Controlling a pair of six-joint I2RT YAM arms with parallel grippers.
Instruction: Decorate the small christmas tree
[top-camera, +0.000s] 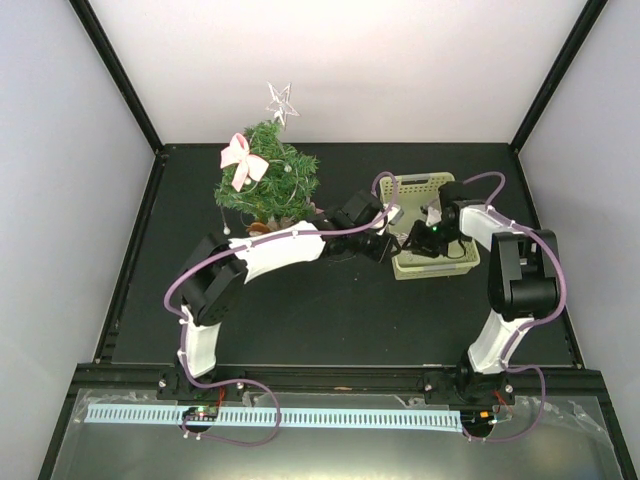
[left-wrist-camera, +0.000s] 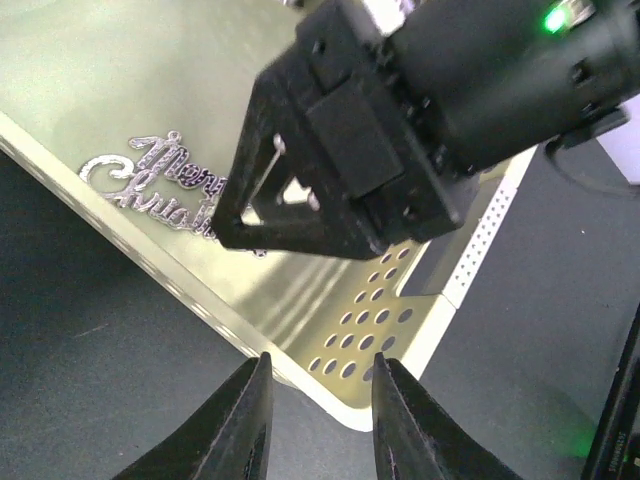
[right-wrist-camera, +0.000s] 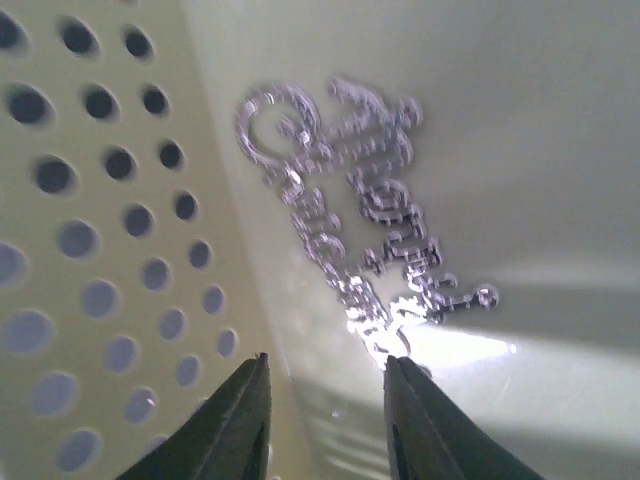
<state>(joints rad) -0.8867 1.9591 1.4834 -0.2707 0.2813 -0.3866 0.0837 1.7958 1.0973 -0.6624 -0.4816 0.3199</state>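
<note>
Now, from the near edge both arms reach to the pale green perforated basket (top-camera: 432, 181) on the right part of the black table (top-camera: 330, 310). The left gripper (left-wrist-camera: 323, 362) is at its left wall, fingers a little apart, with the basket's edge seen between them; whether they press it we cannot tell. The right gripper (right-wrist-camera: 326, 360) is inside, its tips narrowly parted at the end of a silver glitter "Merry Christmas" sign (right-wrist-camera: 350, 220); a grip we cannot tell either. Farther back, on the left, the small christmas tree (top-camera: 268, 182) stands upright with a pink bow (top-camera: 240, 160) and a silver star (top-camera: 281, 101).
</note>
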